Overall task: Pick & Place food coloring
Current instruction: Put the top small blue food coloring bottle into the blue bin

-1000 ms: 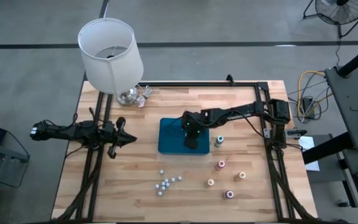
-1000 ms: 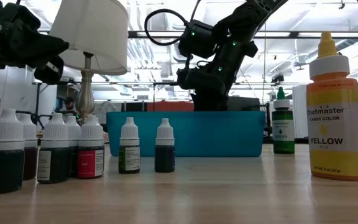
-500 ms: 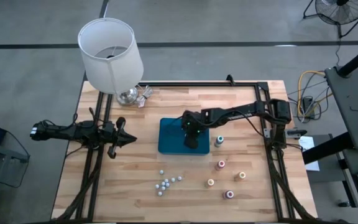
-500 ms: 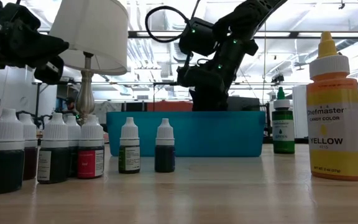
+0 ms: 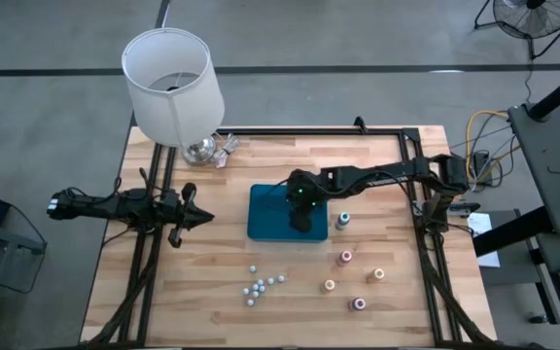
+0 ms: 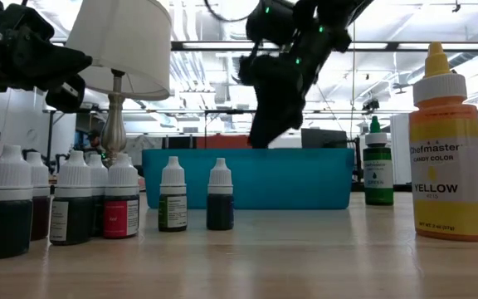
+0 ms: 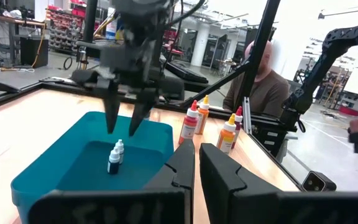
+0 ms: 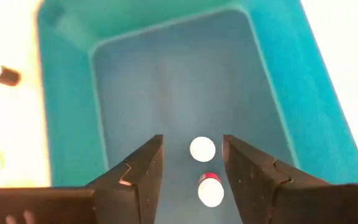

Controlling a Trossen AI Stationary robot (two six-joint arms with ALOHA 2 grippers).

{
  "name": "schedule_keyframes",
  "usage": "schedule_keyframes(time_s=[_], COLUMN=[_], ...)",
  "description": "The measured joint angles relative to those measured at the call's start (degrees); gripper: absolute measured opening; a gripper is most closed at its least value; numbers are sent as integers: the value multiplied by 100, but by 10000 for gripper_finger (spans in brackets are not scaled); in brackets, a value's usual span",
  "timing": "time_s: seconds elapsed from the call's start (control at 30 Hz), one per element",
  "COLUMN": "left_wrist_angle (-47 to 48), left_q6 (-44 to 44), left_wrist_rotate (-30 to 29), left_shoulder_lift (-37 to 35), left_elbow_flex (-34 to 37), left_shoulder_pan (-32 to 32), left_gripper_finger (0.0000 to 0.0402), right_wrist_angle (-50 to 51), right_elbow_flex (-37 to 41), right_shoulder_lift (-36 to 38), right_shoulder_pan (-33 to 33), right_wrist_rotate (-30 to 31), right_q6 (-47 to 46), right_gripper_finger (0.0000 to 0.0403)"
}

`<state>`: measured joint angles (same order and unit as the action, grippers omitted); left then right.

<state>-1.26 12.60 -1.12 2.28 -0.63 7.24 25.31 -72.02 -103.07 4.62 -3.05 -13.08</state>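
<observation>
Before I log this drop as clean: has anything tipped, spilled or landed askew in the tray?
Nothing stands out. Two small bottles stand upright, close together, on the floor of the blue tray. No spill shows. The right gripper hangs above them, jaws open and empty. The left gripper is shut, off to the side.

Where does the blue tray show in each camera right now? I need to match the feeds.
High view: blue tray at table centre, under the right gripper.
Low view: a long teal wall across the middle, behind the small bottles.
Left wrist view: lower left, two small bottles inside.
Right wrist view: fills the frame.
Shared landmark: the open right gripper above it.
</observation>
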Motion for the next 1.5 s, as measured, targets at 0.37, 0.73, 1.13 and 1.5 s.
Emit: schedule_keyframes(time_s=[0.37,0.73,1.13,1.5], left_wrist_angle=[0,0,0,0], left_q6=[2,0,0,0], left_wrist_rotate=[-1,-1,-1,-1], left_shoulder_lift=[0,2,2,2], left_elbow_flex=[0,-1,1,0], left_shoulder_pan=[-1,1,1,0], left_gripper_finger=[0,0,0,0], right_wrist_angle=[-23,30,411,460], right_elbow_flex=[-392,-1320,-1856,-1866], right_shoulder_lift=[431,-505,-1413,-1517], right_shoulder_pan=[-1028,-1650,-2128,-2321], right_wrist_rotate=[-872,-903,-885,-297], right_q6=[384,449,937,1132], right_gripper_finger=[155,155,155,155])
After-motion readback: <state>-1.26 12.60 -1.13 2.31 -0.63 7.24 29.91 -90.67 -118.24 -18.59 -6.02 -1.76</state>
